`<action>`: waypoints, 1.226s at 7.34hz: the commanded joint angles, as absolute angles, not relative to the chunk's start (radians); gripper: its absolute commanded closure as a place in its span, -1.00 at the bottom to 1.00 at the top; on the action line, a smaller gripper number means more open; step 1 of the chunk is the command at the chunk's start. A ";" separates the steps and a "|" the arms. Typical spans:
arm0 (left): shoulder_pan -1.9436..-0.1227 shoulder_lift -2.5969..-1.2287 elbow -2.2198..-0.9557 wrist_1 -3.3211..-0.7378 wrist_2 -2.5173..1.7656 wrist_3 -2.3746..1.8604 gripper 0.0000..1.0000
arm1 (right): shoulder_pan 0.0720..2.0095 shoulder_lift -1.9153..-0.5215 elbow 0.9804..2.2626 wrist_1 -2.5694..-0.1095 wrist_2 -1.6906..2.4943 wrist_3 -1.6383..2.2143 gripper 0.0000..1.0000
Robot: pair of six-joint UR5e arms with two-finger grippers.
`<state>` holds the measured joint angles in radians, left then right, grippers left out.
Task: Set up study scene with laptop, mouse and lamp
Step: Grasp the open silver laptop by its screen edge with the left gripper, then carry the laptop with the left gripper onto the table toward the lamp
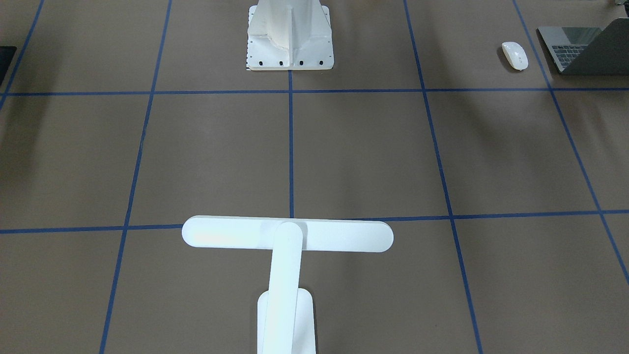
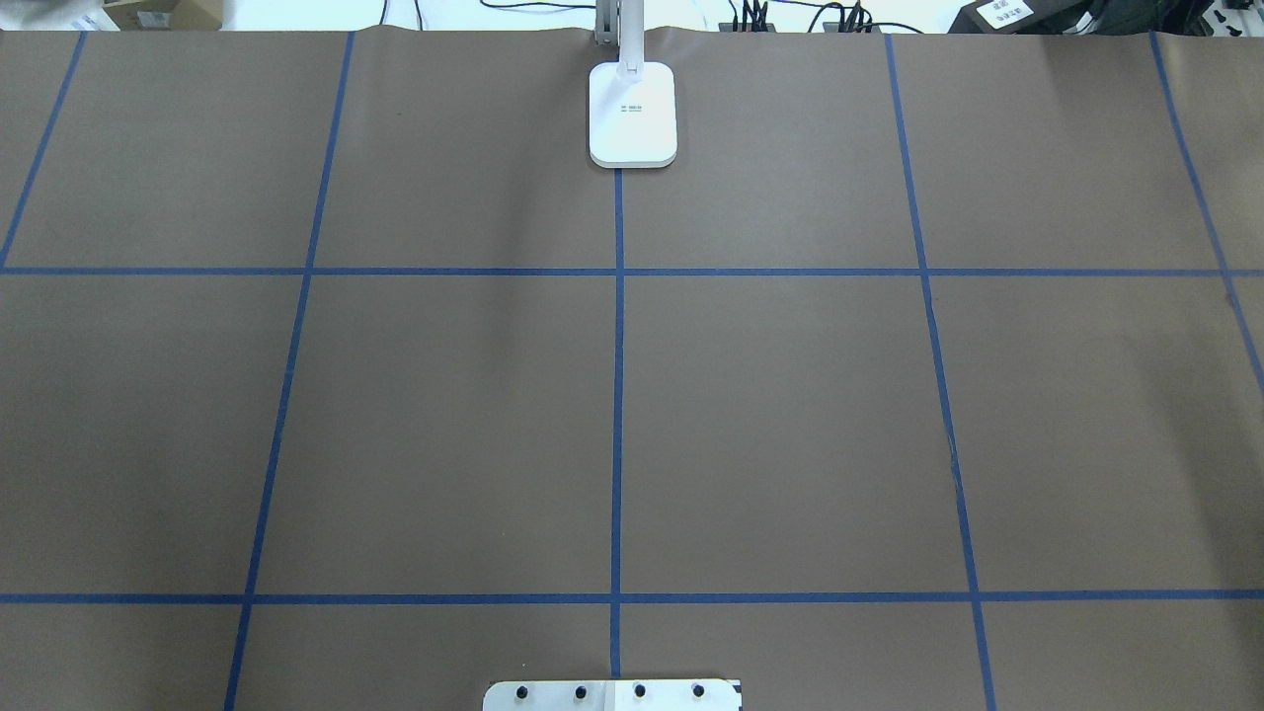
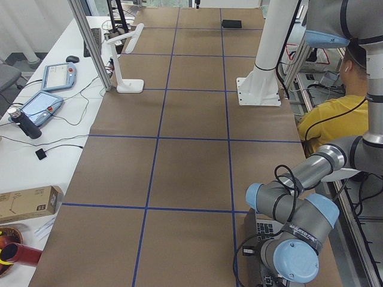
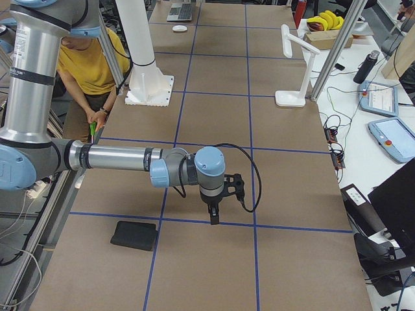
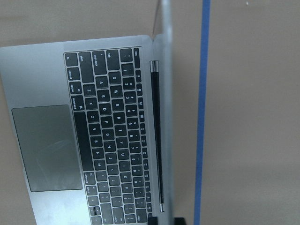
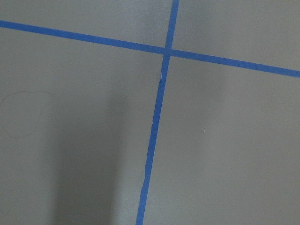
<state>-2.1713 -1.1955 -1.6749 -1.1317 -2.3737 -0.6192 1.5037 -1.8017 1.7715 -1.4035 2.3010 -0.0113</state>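
The laptop point(image 5: 79, 140) lies open under my left wrist camera, with its black keys and grey trackpad in view. It also shows at the table's end on my left in the front view point(image 1: 582, 49). The white mouse point(image 1: 514, 55) lies beside it. The lamp point(image 1: 287, 235) stands at the far middle edge, and its base shows in the overhead view point(image 2: 633, 114). My left arm point(image 3: 293, 233) hangs over the laptop; its gripper is nearly shut. My right gripper point(image 4: 214, 219) points down over bare table, seen only from the side, so I cannot tell its state.
A flat black mat point(image 4: 134, 235) lies near the right arm, on the robot's side. The white pedestal point(image 1: 290, 34) stands at the near middle. A person in yellow point(image 4: 87, 61) sits behind it. Tablets and cables point(image 3: 39, 107) lie past the far edge.
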 commanded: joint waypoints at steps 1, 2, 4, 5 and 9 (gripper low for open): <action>-2.169 -1.204 -1.733 -1.135 -2.422 -0.671 1.00 | 1.503 -1.802 1.770 -1.404 2.301 -0.011 -1.00; -2.168 -1.219 -1.758 -1.134 -2.457 -0.684 1.00 | 1.503 -1.802 1.770 -1.404 2.301 -0.011 -1.00; -2.139 -1.299 -1.763 -1.135 -2.515 -0.779 1.00 | 1.503 -1.802 1.769 -1.405 2.302 -0.011 -1.00; -2.087 -1.345 -1.763 -1.137 -2.549 -0.826 1.00 | 1.503 -1.802 1.769 -1.405 2.306 -0.011 -1.00; -1.854 -1.462 -1.761 -1.412 -2.603 -1.157 1.00 | 1.503 -1.802 1.769 -1.405 2.309 -0.009 -1.00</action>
<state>-1.9356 -1.4338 -1.7623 -1.2982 -2.5840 -1.0369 1.5033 -1.8024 1.7687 -1.4051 2.3063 -0.0097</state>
